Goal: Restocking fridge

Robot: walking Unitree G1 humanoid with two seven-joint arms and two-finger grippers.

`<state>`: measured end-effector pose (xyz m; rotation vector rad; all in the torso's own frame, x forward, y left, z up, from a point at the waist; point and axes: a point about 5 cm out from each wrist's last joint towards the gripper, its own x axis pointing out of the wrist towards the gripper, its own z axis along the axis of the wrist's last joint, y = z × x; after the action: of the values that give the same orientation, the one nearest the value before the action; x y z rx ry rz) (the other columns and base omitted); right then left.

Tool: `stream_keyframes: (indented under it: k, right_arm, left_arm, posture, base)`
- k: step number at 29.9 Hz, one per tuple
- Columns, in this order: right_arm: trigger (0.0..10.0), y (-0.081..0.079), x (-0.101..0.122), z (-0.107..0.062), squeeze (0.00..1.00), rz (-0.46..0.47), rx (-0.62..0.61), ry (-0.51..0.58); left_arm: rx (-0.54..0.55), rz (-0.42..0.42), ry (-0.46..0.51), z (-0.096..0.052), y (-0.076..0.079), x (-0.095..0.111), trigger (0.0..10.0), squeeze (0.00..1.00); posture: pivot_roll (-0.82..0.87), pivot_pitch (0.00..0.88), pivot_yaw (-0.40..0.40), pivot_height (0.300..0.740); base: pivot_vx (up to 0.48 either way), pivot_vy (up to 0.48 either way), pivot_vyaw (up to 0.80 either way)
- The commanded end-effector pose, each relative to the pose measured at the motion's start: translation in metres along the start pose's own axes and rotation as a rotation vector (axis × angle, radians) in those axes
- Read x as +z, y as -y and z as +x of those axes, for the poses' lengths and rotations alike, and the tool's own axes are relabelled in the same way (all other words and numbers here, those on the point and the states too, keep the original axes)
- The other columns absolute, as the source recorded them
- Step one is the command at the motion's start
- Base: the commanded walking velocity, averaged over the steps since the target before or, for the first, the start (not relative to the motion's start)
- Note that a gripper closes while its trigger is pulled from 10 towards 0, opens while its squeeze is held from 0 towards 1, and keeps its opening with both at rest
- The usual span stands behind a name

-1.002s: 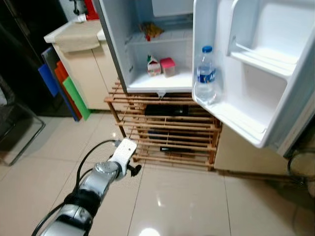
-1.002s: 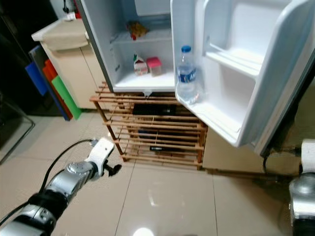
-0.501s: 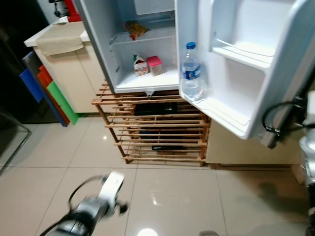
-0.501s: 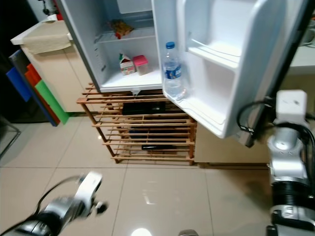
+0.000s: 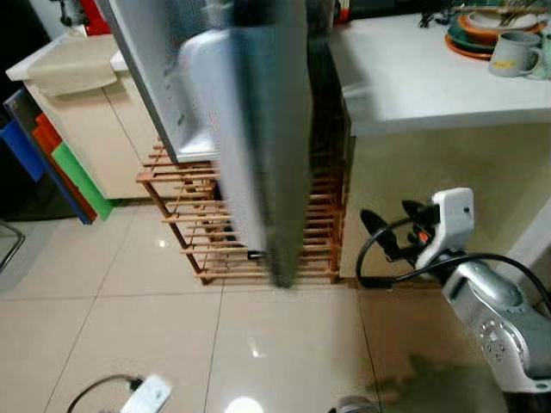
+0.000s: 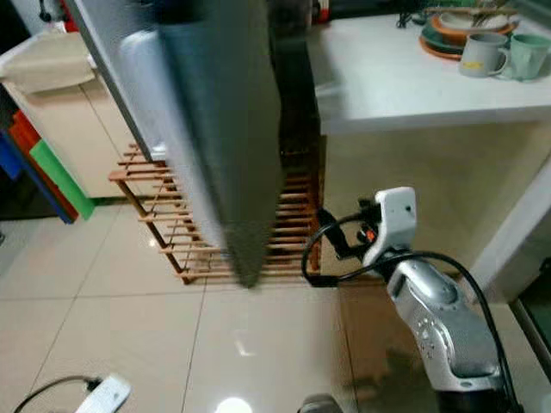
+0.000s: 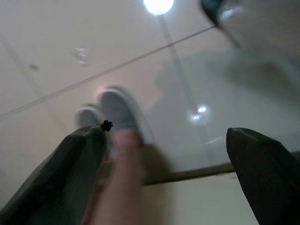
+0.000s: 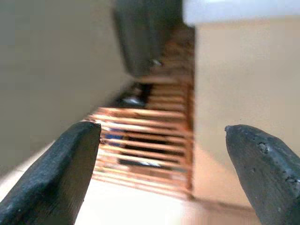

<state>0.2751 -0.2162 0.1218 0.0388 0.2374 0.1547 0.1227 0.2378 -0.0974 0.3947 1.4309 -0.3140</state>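
Floor tiles lie nearest, left end effector (image 7: 164,173) hanging open and empty. Right end effector (image 5: 392,232), spread and empty, sits beside the fridge door (image 5: 267,129), now swung partway shut; restocking looks finished.

The robot's right arm (image 6: 435,323) is a rounded silver shell with small dark screw holes on its side. It ends in a white boxy wrist block (image 6: 392,217) with an orange mark on its inner face. Black cables (image 6: 331,258) loop from the block back along the arm. The right gripper (image 8: 161,154) has 2 wide-spread black fingers (image 8: 61,173), matte and slightly speckled, tapering to blunt tips. The left gripper (image 7: 164,168) has 2 similar dark fingers, with 1 small black screw (image 7: 107,125) at a tip. A white left wrist block (image 5: 146,394) trails a black cable.
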Motion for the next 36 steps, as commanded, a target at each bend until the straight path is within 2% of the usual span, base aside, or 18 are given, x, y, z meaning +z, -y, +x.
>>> stream_keyframes:
  k: [1, 3, 4, 5, 8, 9, 12, 14, 15, 16, 17, 20, 21, 23, 25, 28, 33, 36]
  right_arm:
    - [10.0, 0.004, 0.006, 0.002, 0.1, -0.002, -0.047, 0.021]
    - [10.0, 0.012, 0.015, 0.006, 0.11, -0.059, -0.181, 0.061]
    - [10.0, 0.012, 0.015, 0.006, 0.11, -0.059, -0.181, 0.061]
    - [10.0, 0.005, 0.018, 0.009, 0.11, -0.079, -0.171, 0.077]
    - [10.0, -0.021, 0.025, 0.016, 0.12, -0.116, -0.068, 0.127]
    - [10.0, -0.021, 0.025, 0.016, 0.12, -0.116, -0.068, 0.127]
    - [10.0, -0.043, 0.029, 0.021, 0.12, -0.107, 0.042, 0.166]
    - [10.0, -0.051, 0.029, 0.022, 0.13, -0.084, 0.087, 0.167]
    - [10.0, -0.053, 0.028, 0.023, 0.13, -0.075, 0.097, 0.166]
    - [10.0, -0.053, 0.028, 0.023, 0.13, -0.075, 0.097, 0.166]
    - [10.0, -0.052, 0.026, 0.024, 0.13, -0.072, 0.094, 0.16]
    - [10.0, -0.049, 0.025, 0.025, 0.13, -0.075, 0.064, 0.163]
    - [10.0, -0.047, 0.025, 0.026, 0.12, -0.069, 0.049, 0.169]
    - [10.0, -0.047, 0.025, 0.026, 0.12, -0.068, 0.049, 0.169]
    - [10.0, -0.047, 0.025, 0.026, 0.12, -0.066, 0.04, 0.171]
    - [10.0, -0.046, 0.025, 0.026, 0.12, -0.064, 0.031, 0.18]
    - [10.0, -0.041, 0.03, 0.026, 0.12, -0.062, -0.031, 0.226]
    - [10.0, -0.041, 0.028, 0.027, 0.13, -0.06, -0.034, 0.214]
  left_arm:
    - [0.0, -0.021, 0.063, -0.002, -0.004, 0.015, 10.0, 0.0]
    - [0.02, -0.121, 0.288, -0.012, -0.007, 0.069, 10.0, 0.0]
    - [0.02, -0.121, 0.288, -0.012, -0.007, 0.069, 10.0, 0.0]
    - [0.027, -0.069, 0.424, -0.023, -0.009, 0.102, 10.0, 0.0]
    - [0.075, 0.053, 0.694, -0.052, -0.011, 0.161, 10.0, 0.0]
    - [0.075, 0.053, 0.694, -0.052, -0.011, 0.161, 10.0, 0.0]
    - [0.084, 0.064, 1.112, -0.11, -0.011, 0.222, 10.0, 0.0]
    - [0.12, 0.009, 1.436, -0.182, -0.013, 0.256, 10.0, 0.0]
    - [0.132, -0.01, 1.519, -0.203, -0.013, 0.261, 10.0, 0.0]
    - [0.132, -0.01, 1.519, -0.203, -0.013, 0.261, 10.0, 0.0]
    - [0.189, -0.069, 1.573, -0.217, -0.02, 0.263, 10.0, 0.0]
    - [0.269, -0.126, 1.554, -0.216, -0.03, 0.263, 10.0, 0.0]
    - [0.283, -0.178, 1.642, -0.227, -0.036, 0.259, 10.0, 0.0]
    - [0.284, -0.182, 1.667, -0.232, -0.037, 0.258, 10.0, 0.0]
    - [0.287, -0.197, 1.719, -0.25, -0.036, 0.257, 10.0, 0.0]
    - [0.274, -0.188, 1.738, -0.259, -0.032, 0.258, 10.0, 0.0]
    - [0.182, -0.155, 1.74, -0.26, -0.017, 0.261, 10.0, 0.0]
    - [0.143, -0.162, 1.735, -0.259, -0.015, 0.261, 10.0, 0.0]
  posture:
    - [-0.19, 0.0, 0.133, 0.74]
    - [-0.17, 0.0, 0.118, 0.74]
    - [-0.17, 0.0, 0.118, 0.74]
    - [-0.17, 0.0, 0.116, 0.74]
    - [-0.17, 0.0, 0.114, 0.74]
    - [-0.17, 0.0, 0.114, 0.74]
    - [-0.16, 0.0, 0.11, 0.74]
    - [-0.15, 0.0, 0.105, 0.74]
    - [-0.15, 0.0, 0.105, 0.74]
    - [-0.15, 0.0, 0.105, 0.74]
    - [-0.14, 0.0, 0.106, 0.74]
    - [-0.14, 0.0, 0.106, 0.74]
    - [-0.15, 0.0, 0.108, 0.74]
    - [-0.15, 0.0, 0.108, 0.74]
    - [-0.15, 0.0, 0.109, 0.74]
    - [-0.15, 0.0, 0.109, 0.74]
    - [-0.15, 0.0, 0.111, 0.74]
    - [-0.16, 0.0, 0.112, 0.74]
  base:
    - [0.0, 0.0, 0.0]
    - [0.0, 0.0, 0.0]
    - [0.0, 0.0, 0.0]
    - [0.0, 0.0, 0.0]
    - [0.0, 0.0, 0.0]
    - [0.0, 0.0, 0.0]
    - [0.0, 0.0, 0.0]
    - [0.0, 0.0, 0.0]
    - [0.0, 0.0, 0.0]
    - [0.0, 0.0, 0.0]
    - [0.0, 0.0, 0.0]
    - [0.0, 0.0, 0.0]
    - [0.0, 0.0, 0.0]
    - [0.0, 0.0, 0.0]
    - [0.0, 0.0, 0.0]
    - [0.0, 0.0, 0.0]
    - [0.0, 0.0, 0.0]
    - [0.0, 0.0, -0.22]
